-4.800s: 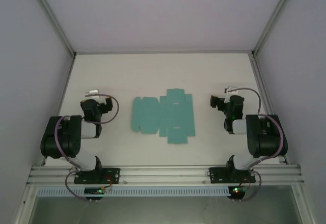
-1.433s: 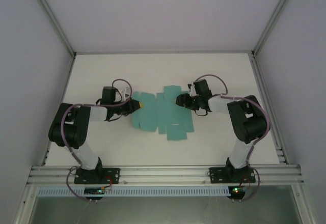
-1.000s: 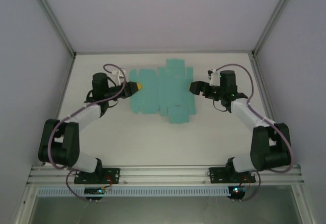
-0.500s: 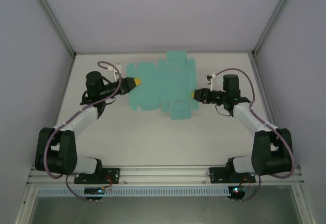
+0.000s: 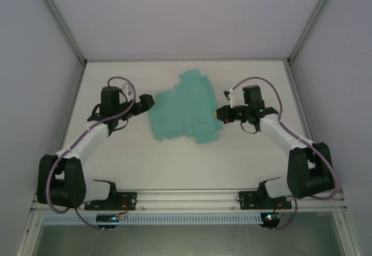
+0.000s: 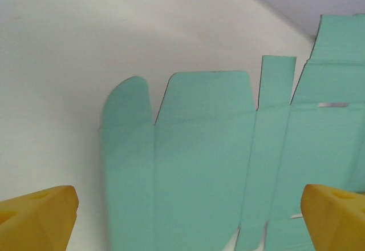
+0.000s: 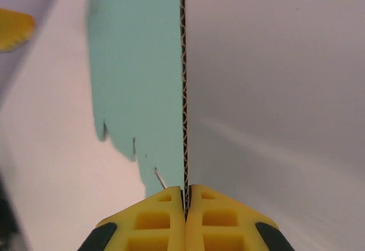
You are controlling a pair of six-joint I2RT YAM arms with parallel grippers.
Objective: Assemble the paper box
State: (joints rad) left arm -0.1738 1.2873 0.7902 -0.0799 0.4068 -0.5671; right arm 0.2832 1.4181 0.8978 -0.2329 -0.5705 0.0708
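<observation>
- Top external: the paper box [image 5: 183, 109], a flat teal cut-out sheet with flaps and slots, is held up skewed above the white table [image 5: 174, 163], between the two arms' tips.
- Top external: the left gripper [image 5: 145, 102] sits just beside the sheet's left edge. The right gripper [image 5: 220, 115] meets the sheet's right edge, near its nearer corner.
- Left wrist: the left gripper [image 6: 185, 222] stands wide apart, its yellow fingertips [image 6: 37, 217] at the two lower corners of the view and gripping nothing. The paper box [image 6: 199, 148] spreads flat beyond and between them, a rounded flap at its left end and thin slots further right, with bare table [image 6: 57, 51] to the left of the sheet.
- Right wrist: the right gripper [image 7: 185, 202] is clamped tight on the paper box [image 7: 142, 80], its yellow fingertips [image 7: 157, 214] pressed together on the sheet's edge. The sheet runs away from the jaws edge-on, showing its fluted core.
</observation>
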